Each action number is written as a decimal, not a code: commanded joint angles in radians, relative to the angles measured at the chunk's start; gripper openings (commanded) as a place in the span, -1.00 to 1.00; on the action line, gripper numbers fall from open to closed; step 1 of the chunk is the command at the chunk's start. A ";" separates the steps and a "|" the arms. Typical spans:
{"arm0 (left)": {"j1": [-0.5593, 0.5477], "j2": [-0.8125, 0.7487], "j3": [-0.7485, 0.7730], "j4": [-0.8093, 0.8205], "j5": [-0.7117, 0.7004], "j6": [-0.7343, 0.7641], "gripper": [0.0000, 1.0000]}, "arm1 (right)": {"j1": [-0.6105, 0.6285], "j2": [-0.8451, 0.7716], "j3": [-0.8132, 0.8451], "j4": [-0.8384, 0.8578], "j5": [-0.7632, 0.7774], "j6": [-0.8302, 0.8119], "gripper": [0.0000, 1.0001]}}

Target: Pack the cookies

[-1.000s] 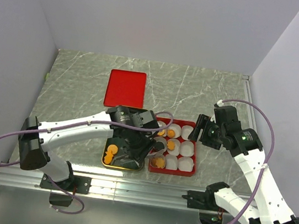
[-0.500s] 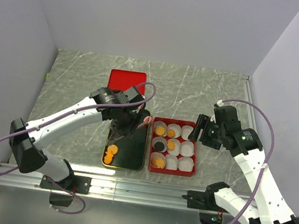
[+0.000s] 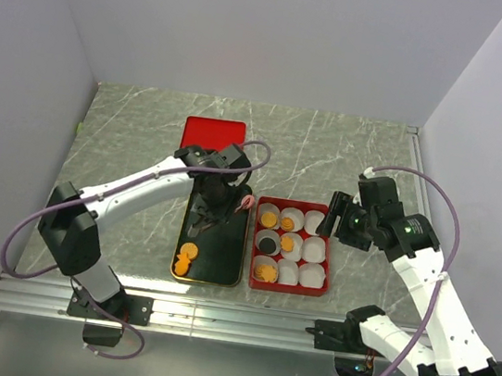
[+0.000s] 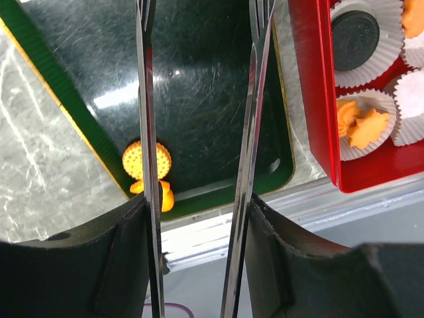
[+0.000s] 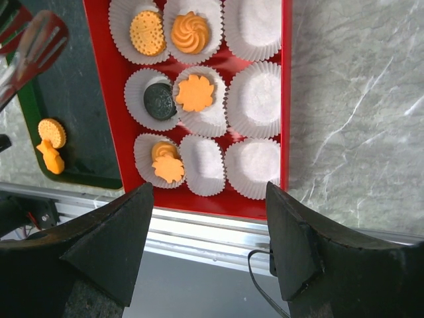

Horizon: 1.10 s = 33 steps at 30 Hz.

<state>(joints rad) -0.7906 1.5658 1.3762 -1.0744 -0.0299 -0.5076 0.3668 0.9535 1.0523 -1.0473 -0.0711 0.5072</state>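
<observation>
Two orange cookies [image 4: 147,159] lie at the near end of the dark tray [image 4: 199,99], which shows from above as tray [image 3: 224,250] with the cookies [image 3: 185,258] on it. My left gripper [image 4: 199,202] hovers above that tray, shut on metal tongs [image 4: 255,99]. The tongs' arms are spread with nothing between them, and their red tips [image 5: 36,40] are near the box's far left corner. The red box [image 5: 285,99] holds white paper cups. Five cups contain cookies, orange [image 5: 189,32] and one black [image 5: 159,101]. My right gripper [image 5: 210,189] is open by the box's right side.
A red lid [image 3: 212,145] lies flat beyond the dark tray. The aluminium rail [image 3: 243,310] runs along the table's near edge, just below the tray and the red box [image 3: 285,288]. White walls enclose the marble table on three sides.
My left arm has swung the tongs away from the box's near left cup, back over the dark tray. The right arm has not moved.
</observation>
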 commanded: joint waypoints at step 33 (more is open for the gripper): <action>0.074 0.169 0.024 0.125 0.165 0.107 -0.05 | -0.005 0.034 0.026 0.023 0.065 -0.030 0.50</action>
<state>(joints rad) -0.7193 1.7348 1.4033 -0.9752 0.0818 -0.4271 0.3664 0.9890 1.0523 -1.0470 -0.0319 0.4900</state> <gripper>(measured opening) 0.485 0.752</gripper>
